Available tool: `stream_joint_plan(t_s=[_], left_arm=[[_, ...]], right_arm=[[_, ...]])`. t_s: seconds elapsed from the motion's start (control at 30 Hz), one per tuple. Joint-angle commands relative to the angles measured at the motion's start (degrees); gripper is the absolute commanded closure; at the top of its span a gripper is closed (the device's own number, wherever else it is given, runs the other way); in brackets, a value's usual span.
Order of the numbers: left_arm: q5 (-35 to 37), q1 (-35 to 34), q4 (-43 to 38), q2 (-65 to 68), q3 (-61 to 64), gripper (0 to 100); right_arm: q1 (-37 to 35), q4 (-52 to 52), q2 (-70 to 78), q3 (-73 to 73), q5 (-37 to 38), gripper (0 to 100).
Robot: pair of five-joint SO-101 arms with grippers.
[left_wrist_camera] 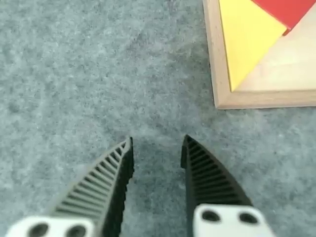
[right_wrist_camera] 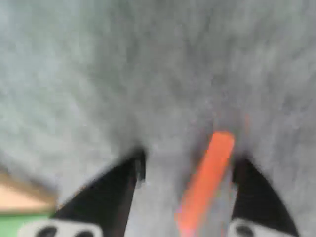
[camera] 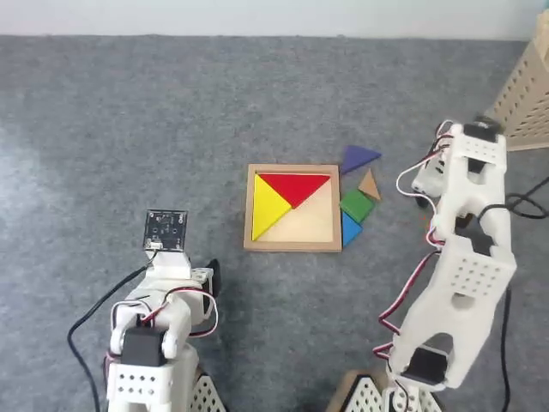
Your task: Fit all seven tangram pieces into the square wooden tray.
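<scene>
— Pose of the left arm?
— Folded back at the near left of the grey table. The left gripper hangs low over the cloth, jaws spread with nothing between them, just off the near left corner of the square wooden tray.
— And the right arm?
— Stretched forward along the right side. The right gripper points down at the cloth, jaws apart. An orange piece shows edge-on and tilted between them, close against one finger and clear of the other. Whether it touches is too blurred to tell.
— Tray?
— Mid-table. A red triangle lies along its far edge and a yellow triangle along its left edge, the two touching. The rest is bare wood.
— Loose pieces?
— Near the tray's right rim: purple triangle, tan triangle, green square, blue triangle, clustered between rim and right arm.
— Room?
— Grey cloth stretches wide left of and beyond the tray. A pale perforated block stands at the far right edge.
</scene>
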Motion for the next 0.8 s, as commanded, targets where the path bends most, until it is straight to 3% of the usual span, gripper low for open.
stream_joint_plan(t_s=[0.0, 0.37, 0.53, 0.77], left_arm=[[0.4, -0.3, -0.4, -1.1, -0.1, 85], [0.4, -0.3, -0.4, -1.1, -0.1, 85], [0.4, -0.3, -0.4, -1.1, -0.1, 85], [0.4, -0.3, -0.4, -1.1, -0.1, 85]], right_arm=[[0.9, -0.1, -3.5, 3.0, 1.2, 72.0], [0.7, -5.7, -18.4, 19.1, 3.4, 72.1], [-3.2, -8.2, -26.5, 27.2, 6.3, 72.1], [-5.0, -8.4, -34.4, 30.2, 9.7, 72.1]])
